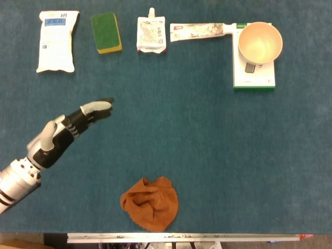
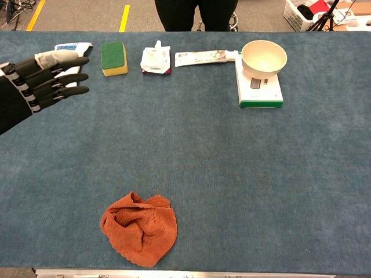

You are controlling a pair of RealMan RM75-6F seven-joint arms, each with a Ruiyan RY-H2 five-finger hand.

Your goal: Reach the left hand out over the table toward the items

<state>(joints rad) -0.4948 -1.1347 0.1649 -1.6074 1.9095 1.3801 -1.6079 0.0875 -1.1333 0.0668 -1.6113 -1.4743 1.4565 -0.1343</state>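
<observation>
The left robot hand (image 1: 65,129) hangs over the blue table (image 1: 197,155), fingers (image 2: 64,75) stretched out and apart, holding nothing. Beyond its fingertips, along the table's far edge, the items lie in a row: a white pouch (image 1: 57,41) nearest, then a green sponge (image 1: 106,32), a spouted sachet (image 1: 151,34), a tube (image 1: 199,31), and well off toward the other side a bowl (image 1: 260,42) on a white box (image 1: 254,78). Nearer the robot than the hand lies a crumpled orange cloth (image 1: 150,203). The right robot hand shows in neither view.
</observation>
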